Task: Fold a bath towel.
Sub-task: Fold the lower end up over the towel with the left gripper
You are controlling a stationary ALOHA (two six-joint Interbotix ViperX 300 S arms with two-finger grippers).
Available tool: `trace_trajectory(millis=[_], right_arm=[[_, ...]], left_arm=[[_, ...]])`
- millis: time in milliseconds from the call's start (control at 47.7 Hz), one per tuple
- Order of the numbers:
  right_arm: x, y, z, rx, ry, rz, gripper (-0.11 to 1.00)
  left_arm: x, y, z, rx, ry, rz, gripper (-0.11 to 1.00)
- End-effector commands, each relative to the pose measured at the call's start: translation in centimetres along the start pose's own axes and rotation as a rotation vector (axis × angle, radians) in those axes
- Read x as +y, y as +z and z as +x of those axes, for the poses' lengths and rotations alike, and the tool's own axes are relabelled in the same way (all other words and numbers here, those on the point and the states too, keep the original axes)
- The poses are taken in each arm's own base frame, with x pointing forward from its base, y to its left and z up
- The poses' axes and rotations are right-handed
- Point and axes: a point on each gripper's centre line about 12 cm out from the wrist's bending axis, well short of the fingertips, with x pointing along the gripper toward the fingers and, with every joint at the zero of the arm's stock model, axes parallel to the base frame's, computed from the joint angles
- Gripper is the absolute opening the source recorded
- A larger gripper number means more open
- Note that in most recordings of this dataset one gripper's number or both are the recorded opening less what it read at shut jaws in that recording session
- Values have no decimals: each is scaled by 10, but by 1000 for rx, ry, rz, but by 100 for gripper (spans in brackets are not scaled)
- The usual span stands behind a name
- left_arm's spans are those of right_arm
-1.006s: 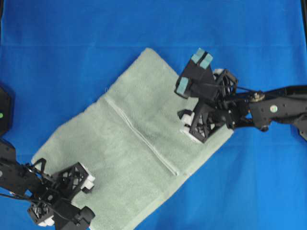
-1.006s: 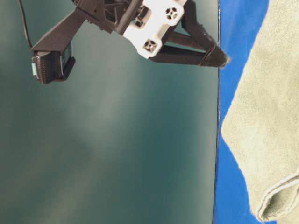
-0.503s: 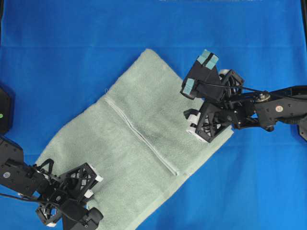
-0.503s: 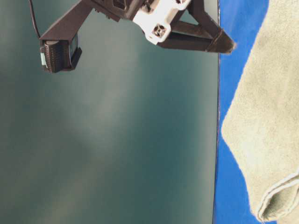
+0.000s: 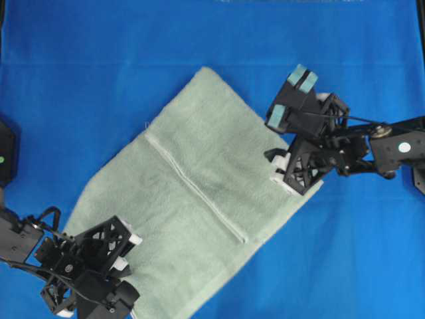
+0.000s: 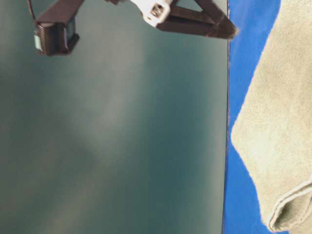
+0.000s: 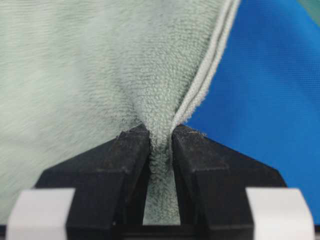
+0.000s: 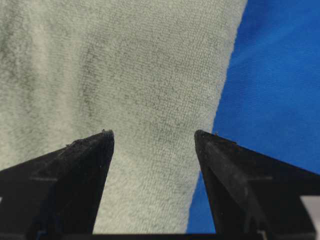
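The bath towel [image 5: 192, 193] is a pale sage-green terry cloth with a soft, fuzzy nap, lying slantwise on the blue sheet [image 5: 99, 80] from the lower left toward the upper right of the overhead view, already doubled over so that a narrow flat hem band [image 5: 196, 189] runs as a pale line across its middle. At the lower left of that view the left gripper [image 5: 126, 242] sits at the towel's near corner, and its black frame hides the contact itself. The left wrist view supplies what the overhead one cannot: the two black fingers [image 7: 132, 150] are clenched on a pinched ridge of the towel [image 7: 100, 65], the pile bunched up between them, with two hemmed layers running along the edge just beside the grip and blue sheet to the right. Further right in the overhead view, the right gripper [image 5: 289, 176] hangs over the towel's right-hand edge. Its wrist view shows the jaws released and standing wide apart, with smooth towel [image 8: 130, 75] between the fingertips and the cloth's edge falling just inside the right one; whether the tips touch the cloth cannot be told. The table-level view alone shows the towel [image 6: 282, 122] from the side, with a folded corner where the hemmed edge curls round at the bottom right.
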Motion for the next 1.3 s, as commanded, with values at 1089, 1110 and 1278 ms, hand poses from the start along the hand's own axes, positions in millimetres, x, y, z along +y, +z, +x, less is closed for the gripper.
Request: trace_trajectory(millis=[1089,1110,1278], right_arm=[[-30,-59,-59,-28,58,-79,65],[-30,-59,-59,-30,61,-79,65],[-29,-58,-60,-32,64,-78,65]], left_arm=[[288,-25,22,202,344,181,26],[289,-24,22,193,352,183,32],[296,-16,19,116,427,198,78]])
